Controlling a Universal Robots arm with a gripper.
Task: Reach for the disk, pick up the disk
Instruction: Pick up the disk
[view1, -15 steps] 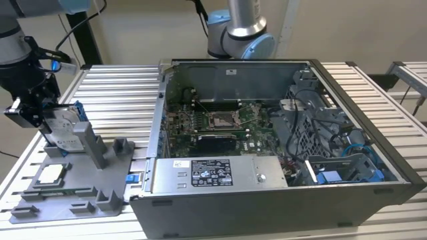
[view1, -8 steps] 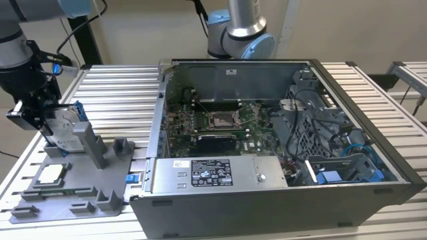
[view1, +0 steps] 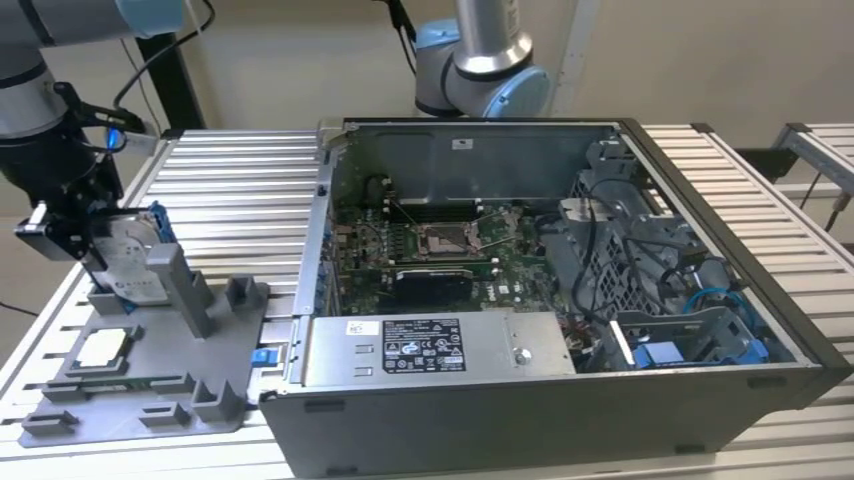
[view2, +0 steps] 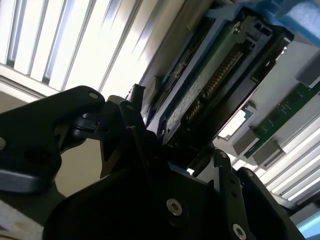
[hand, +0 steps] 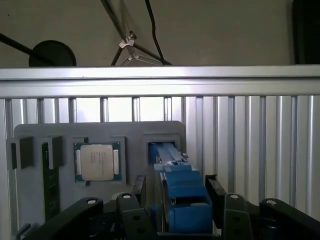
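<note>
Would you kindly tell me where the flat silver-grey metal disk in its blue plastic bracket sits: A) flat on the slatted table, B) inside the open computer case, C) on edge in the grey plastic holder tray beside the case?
C: in the exterior view the disk stands on edge in the grey holder tray, with the gripper at it.

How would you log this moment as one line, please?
gripper: around disk | disk: upright at fixture slot | chip: in fixture pocket beside it | lifted: cannot tell
</note>
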